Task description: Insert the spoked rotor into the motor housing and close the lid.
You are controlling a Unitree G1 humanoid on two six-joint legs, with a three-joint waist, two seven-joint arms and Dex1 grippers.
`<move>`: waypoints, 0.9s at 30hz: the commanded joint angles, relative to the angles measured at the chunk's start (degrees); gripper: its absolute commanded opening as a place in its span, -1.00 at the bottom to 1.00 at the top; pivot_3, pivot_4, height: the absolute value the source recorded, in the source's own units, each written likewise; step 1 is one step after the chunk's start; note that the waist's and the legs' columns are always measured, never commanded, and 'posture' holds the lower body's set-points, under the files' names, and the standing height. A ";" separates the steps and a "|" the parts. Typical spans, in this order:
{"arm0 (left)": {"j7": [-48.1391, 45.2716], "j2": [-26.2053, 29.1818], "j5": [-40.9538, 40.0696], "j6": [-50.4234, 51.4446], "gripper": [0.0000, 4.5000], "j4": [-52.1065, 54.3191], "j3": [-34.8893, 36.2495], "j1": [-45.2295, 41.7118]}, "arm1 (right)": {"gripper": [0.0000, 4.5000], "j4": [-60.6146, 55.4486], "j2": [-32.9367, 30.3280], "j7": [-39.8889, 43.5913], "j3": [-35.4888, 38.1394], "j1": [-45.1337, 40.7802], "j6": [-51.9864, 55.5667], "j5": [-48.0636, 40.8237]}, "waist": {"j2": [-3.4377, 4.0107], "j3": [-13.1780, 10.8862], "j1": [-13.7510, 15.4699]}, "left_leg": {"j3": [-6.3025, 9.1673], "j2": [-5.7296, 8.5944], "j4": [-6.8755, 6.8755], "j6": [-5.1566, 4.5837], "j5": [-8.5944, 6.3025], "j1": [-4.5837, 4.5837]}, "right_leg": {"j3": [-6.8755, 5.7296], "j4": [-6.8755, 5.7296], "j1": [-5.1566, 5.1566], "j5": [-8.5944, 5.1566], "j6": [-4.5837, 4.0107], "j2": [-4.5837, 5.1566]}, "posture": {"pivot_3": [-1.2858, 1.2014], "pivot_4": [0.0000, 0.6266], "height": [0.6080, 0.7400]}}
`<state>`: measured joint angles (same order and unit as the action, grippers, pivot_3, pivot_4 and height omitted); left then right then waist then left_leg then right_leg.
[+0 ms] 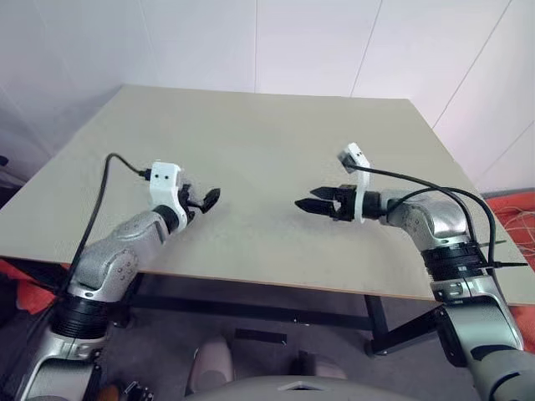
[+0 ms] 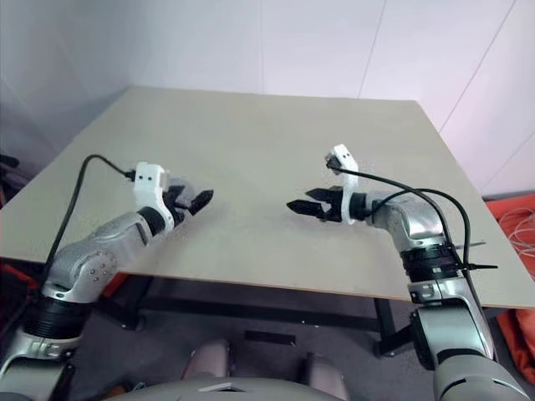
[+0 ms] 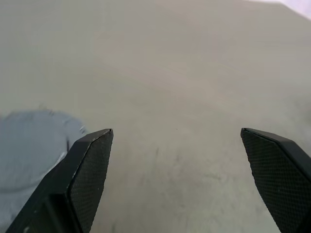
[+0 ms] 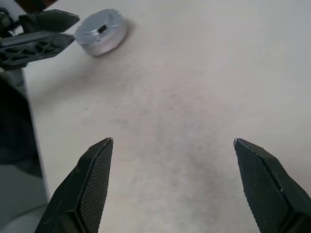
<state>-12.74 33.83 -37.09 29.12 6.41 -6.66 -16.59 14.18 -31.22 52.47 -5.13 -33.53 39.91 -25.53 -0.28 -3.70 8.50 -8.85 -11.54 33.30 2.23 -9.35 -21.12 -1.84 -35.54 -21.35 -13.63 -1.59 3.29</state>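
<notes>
**G1 motor assembly: both pincers open, silver housing sitting by the left one**

Both arms reach out over the beige surface (image 1: 267, 134), pincers pointing roughly at each other across a bare stretch in the middle, well apart.

The left pincer (image 1: 207, 200) is open, with its two black fingers spread wide in its own wrist view and nothing between them. The right pincer (image 1: 308, 200) is the same: jaws wide apart, nothing held, hovering a bit above the surface.

The task's piece turns up in the right wrist view. The motor housing (image 4: 101, 31) is a round silver puck lying flat on the surface, close to the surface's edge and just beside the tips of the left pincer. It's near them, but they look apart, not touching. Its top face looks smooth and closed, with a small dark mark near the middle. Whether that top is the lid can't be made out from this angle, and what's inside is hidden.

In the left wrist view a pale grey blur (image 3: 34, 145) sits right next to one finger, too fuzzy to say what it is.
</notes>
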 commanded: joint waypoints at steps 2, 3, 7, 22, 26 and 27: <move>-13.79 0.16 8.34 -14.06 0.98 -8.48 1.23 -0.86 | 1.00 2.62 0.74 4.49 1.22 1.32 -14.31 3.08 | 0.00 0.00 -0.30 | -0.01 -0.05 0.00 0.00 0.00 -0.02 | -0.01 -0.05 -0.04 0.10 -0.22 -0.03 | 0.03 -1.00 1.00; -15.65 -0.08 9.00 -15.49 0.98 -9.69 1.74 -0.94 | 1.00 3.21 0.75 5.70 1.15 1.66 -16.23 3.44 | 0.01 0.00 -0.42 | -0.02 -0.04 0.00 0.00 0.00 -0.01 | -0.01 -0.07 -0.05 0.17 -0.36 -0.02 | 0.03 -1.00 1.00; -24.05 0.19 13.43 -25.87 0.98 -15.63 2.52 -0.80 | 1.00 5.77 0.71 9.87 0.66 3.77 -26.11 5.95 | 0.01 0.00 -0.77 | -0.05 -0.02 0.01 -0.09 -0.05 0.01 | -0.01 -0.08 -0.01 0.20 -0.47 0.00 | 0.03 -1.00 1.00; -31.38 -4.18 16.26 -36.94 0.98 -23.40 8.93 -2.72 | 1.00 9.32 3.68 10.83 1.12 3.70 -29.76 8.73 | 0.01 0.00 -1.38 | -0.16 -0.09 0.04 -0.32 -0.18 0.11 | -0.01 -0.18 -0.01 0.25 -0.66 0.01 | 0.03 -1.00 1.00; -32.37 -4.57 16.20 -36.34 0.98 -23.43 9.48 -2.71 | 1.00 8.60 4.25 10.47 1.21 3.88 -29.26 8.81 | 0.01 0.00 -1.36 | -0.18 -0.09 0.04 -0.35 -0.20 0.10 | 0.00 -0.17 -0.02 0.25 -0.67 0.01 | 0.03 -1.00 1.00; -32.59 -4.57 16.12 -36.00 0.98 -23.41 9.68 -2.71 | 1.00 8.53 4.30 10.46 1.29 3.91 -29.18 8.79 | 0.01 0.00 -1.36 | -0.21 -0.10 0.04 -0.36 -0.20 0.10 | 0.00 -0.17 -0.03 0.25 -0.67 0.01 | 0.03 -1.00 1.00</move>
<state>-44.83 29.20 -21.04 -6.46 -17.61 1.34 -17.93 24.99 -26.82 62.99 -5.26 -28.80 10.69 -15.95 -0.27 -3.70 7.13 -9.06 -11.65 33.34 1.87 -9.56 -21.02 -1.84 -35.71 -21.38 -13.39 -2.26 3.30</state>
